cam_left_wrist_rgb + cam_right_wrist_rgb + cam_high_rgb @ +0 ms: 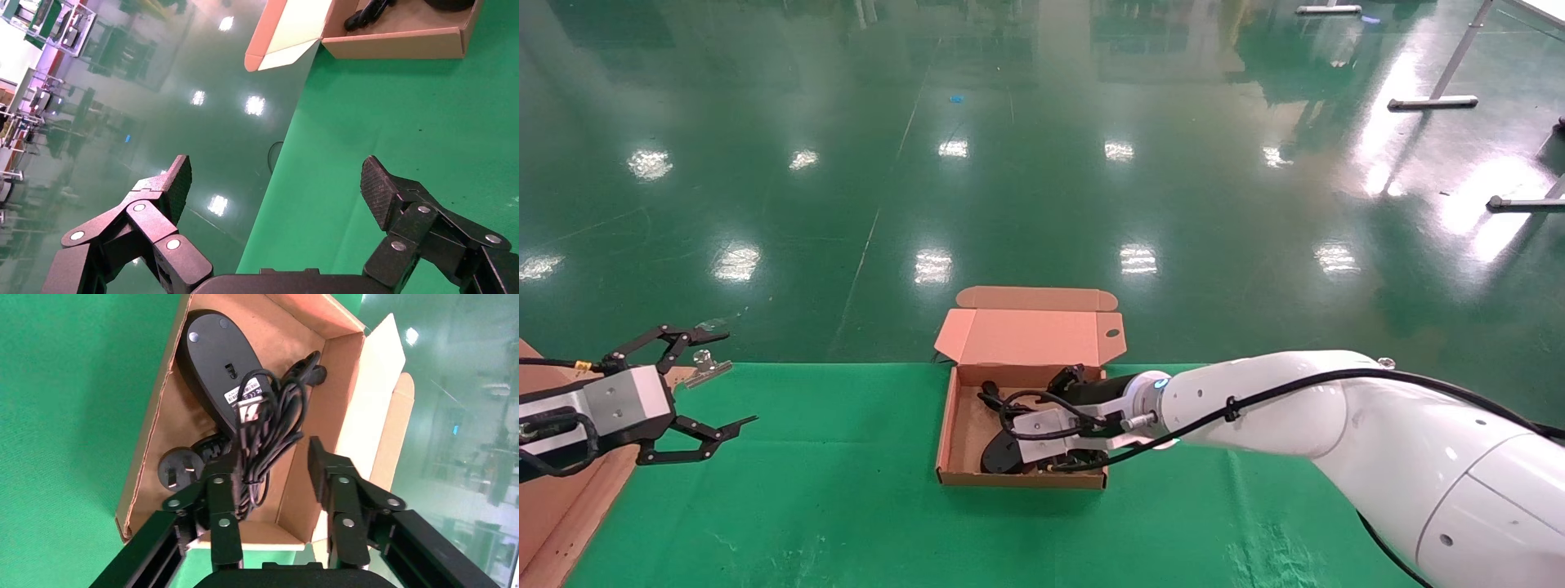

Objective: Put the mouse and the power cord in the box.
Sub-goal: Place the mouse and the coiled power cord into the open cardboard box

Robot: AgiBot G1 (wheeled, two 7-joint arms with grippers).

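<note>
A green cloth (pixel 846 490) covers the work surface, smooth with faint creases near the front edge. At its far left lies a brown wooden board (pixel 560 506), running off the picture's corner. Just beside that board's far end sits a small shiny object (pixel 705 366), possibly a metal clip, though it is too small to tell. Beyond the cloth spreads a glossy dark green floor (pixel 1042 163) mirroring rows of ceiling lights. At far right stand white metal frame legs (pixel 1442 90), with another grey foot (pixel 1520 202) nearer.
</note>
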